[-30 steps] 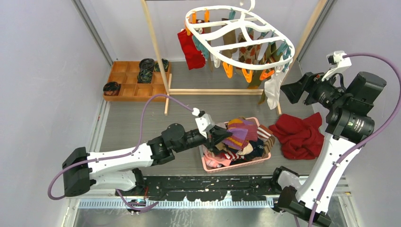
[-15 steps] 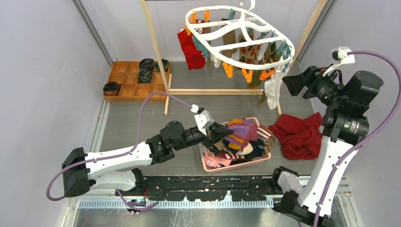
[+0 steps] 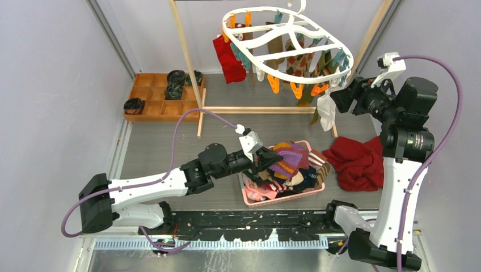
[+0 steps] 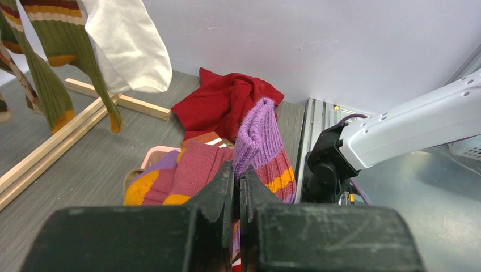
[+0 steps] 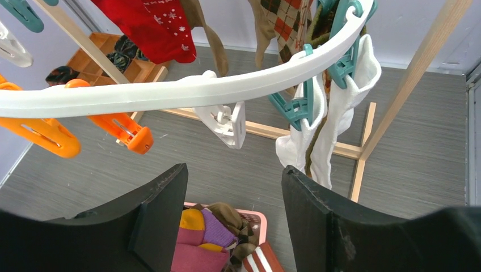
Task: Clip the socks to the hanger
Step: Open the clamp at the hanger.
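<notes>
The white oval hanger [image 3: 256, 11] hangs at the back with orange and teal pegs; several socks are clipped to it. More socks fill a pink basket [image 3: 283, 198]. My left gripper [image 3: 264, 158] is at the basket's left side. In the left wrist view it [image 4: 237, 170] is shut on a purple, maroon and orange striped sock [image 4: 261, 136]. My right gripper [image 3: 339, 97] is raised at the hanger's right rim [image 5: 187, 93]. It [image 5: 232, 170] stands open just below a bare white peg [image 5: 227, 122], holding nothing. Beside that peg, a teal peg [image 5: 295, 105] holds a white sock [image 5: 346, 102].
A red cloth [image 3: 357, 161] lies right of the basket. A wooden tray [image 3: 150, 105] with black rolls sits at the back left. The wooden rack's posts [image 3: 187, 56] and base bar [image 3: 255, 109] stand under the hanger. Orange pegs [image 5: 122, 127] hang left of the white peg.
My right gripper has moved slightly left and back, closer to the hanger's rim, and its jaws have narrowed somewhat. The left gripper has stayed about in place, still shut on the striped sock.
</notes>
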Robot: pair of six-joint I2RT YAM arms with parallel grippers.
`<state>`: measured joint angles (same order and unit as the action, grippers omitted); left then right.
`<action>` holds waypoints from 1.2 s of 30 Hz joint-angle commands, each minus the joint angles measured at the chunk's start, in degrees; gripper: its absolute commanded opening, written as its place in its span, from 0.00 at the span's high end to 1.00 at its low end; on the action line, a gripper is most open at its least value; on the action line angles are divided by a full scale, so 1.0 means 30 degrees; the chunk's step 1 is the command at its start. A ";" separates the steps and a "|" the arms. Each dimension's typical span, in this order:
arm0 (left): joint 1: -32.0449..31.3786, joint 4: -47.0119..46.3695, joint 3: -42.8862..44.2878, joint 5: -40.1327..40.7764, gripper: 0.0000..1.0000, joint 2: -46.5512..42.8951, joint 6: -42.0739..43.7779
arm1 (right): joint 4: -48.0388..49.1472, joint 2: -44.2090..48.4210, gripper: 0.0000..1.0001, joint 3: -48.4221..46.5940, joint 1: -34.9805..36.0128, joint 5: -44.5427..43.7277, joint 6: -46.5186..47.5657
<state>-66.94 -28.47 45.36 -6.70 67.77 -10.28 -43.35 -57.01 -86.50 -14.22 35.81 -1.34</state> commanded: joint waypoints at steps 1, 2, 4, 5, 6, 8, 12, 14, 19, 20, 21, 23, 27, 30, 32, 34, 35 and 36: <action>0.0056 -0.0671 0.0839 -0.0169 1.00 0.0154 -0.0057 | 0.0695 0.0063 0.32 -0.0297 0.0702 -0.1015 0.0353; 0.0059 -0.0676 0.0845 -0.0158 1.00 0.0198 -0.0058 | 0.0771 0.0044 0.32 -0.0355 0.0836 -0.1058 0.0334; 0.0076 -0.0660 0.0902 -0.0176 1.00 0.0275 -0.0106 | 0.1084 -0.0004 0.32 -0.0339 0.1062 -0.1119 0.0285; 0.0076 -0.0674 0.0929 -0.0196 1.00 0.0290 -0.0156 | 0.1365 -0.0030 0.32 -0.0269 0.1138 -0.1214 0.0175; 0.0061 -0.0676 0.0958 -0.0206 1.00 0.0317 -0.0173 | 0.1646 -0.0034 0.32 -0.0122 0.1213 -0.1303 0.0059; 0.0067 -0.0676 0.1013 -0.0224 1.00 0.0325 -0.0176 | 0.2169 -0.0118 0.32 0.0059 0.1357 -0.1428 -0.0148; 0.0076 -0.0649 0.1007 -0.0175 1.00 0.0272 -0.0265 | 0.3224 -0.0080 0.32 0.0539 0.1649 -0.1683 -0.0476; 0.0065 -0.0646 0.0992 -0.0138 1.00 0.0263 -0.0264 | 0.3646 -0.0059 0.32 0.0736 0.1814 -0.1706 -0.0735; 0.0061 -0.0511 0.1092 -0.0133 1.00 0.0262 -0.0322 | 0.4390 0.0135 0.32 0.1285 0.2140 -0.1810 -0.1249; 0.0059 -0.0454 0.1122 -0.0139 1.00 0.0262 -0.0322 | 0.4514 0.0177 0.33 0.1366 0.2159 -0.1864 -0.1320; 0.0074 -0.0403 0.1151 -0.0118 1.00 0.0262 -0.0322 | 0.4621 0.0201 0.33 0.1405 0.2201 -0.1948 -0.1414; 0.0070 -0.0302 0.1217 -0.0131 1.00 0.0262 -0.0322 | 0.4841 0.0225 0.33 0.1494 0.2269 -0.2130 -0.1534; 0.0067 -0.0194 0.1307 -0.0113 1.00 0.0277 -0.0379 | 0.5135 0.0247 0.34 0.1602 0.2546 -0.2507 -0.1591; 0.0058 -0.0149 0.1336 -0.0084 1.00 0.0346 -0.0410 | 0.5302 0.0233 0.36 0.1626 0.2708 -0.2824 -0.1588; 0.0074 -0.0098 0.1371 -0.0048 1.00 0.0402 -0.0436 | 0.5418 0.0203 0.36 0.1591 0.2775 -0.2933 -0.1586; 0.0051 -0.0069 0.1441 -0.0024 1.00 0.0480 -0.0439 | 0.5469 0.0148 0.37 0.1518 0.2875 -0.3041 -0.1648; 0.0062 -0.0037 0.1480 -0.0008 1.00 0.0509 -0.0432 | 0.5484 0.0117 0.37 0.1487 0.2913 -0.3113 -0.1590; 0.0064 -0.0011 0.1542 -0.0021 1.00 0.0539 -0.0424 | 0.5482 0.0128 0.37 0.1468 0.2962 -0.3181 -0.1572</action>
<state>-66.94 -27.90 47.07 -6.68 69.14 -11.42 -30.33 -57.12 -81.56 -5.98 27.97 -5.58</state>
